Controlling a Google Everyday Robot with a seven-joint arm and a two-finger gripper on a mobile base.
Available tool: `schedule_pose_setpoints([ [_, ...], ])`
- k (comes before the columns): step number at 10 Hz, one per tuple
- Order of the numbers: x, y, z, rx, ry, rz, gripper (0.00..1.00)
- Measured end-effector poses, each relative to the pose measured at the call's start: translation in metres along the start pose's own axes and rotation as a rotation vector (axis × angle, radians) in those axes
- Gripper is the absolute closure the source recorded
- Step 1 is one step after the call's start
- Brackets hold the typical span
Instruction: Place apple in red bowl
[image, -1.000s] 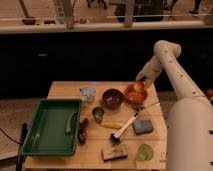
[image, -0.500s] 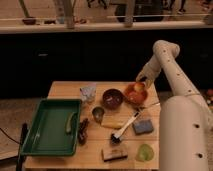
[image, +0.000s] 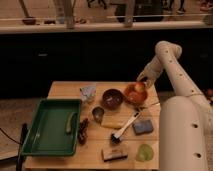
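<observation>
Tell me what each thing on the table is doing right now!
tool: at the far rim of the red bowl, low over it.
red bowl: upright on the table, something round and orange inside, probably the apple.
dark bowl: upright, beside the red bowl, looks empty.
green tray: flat on the table, one small long green thing lying in it.
brush: lying flat.
blue sponge: lying flat.

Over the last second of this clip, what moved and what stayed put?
The gripper has opened partway at the far rim of the bright orange-red round bowl. What looks like an apple lies inside. The dark maroon bowl, green plastic tray and blue sponge stayed put.
</observation>
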Motion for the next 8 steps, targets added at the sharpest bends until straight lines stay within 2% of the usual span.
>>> schedule_pose_setpoints([
  [2,0.0022,0.0012,-0.0014,0.019,-0.001,0.010,0.23],
  [3,0.0024,0.0011,-0.0017,0.026,-0.002,0.013,0.20],
  [8,0.0023,0.0009,-0.0023,0.046,0.002,0.016,0.20],
])
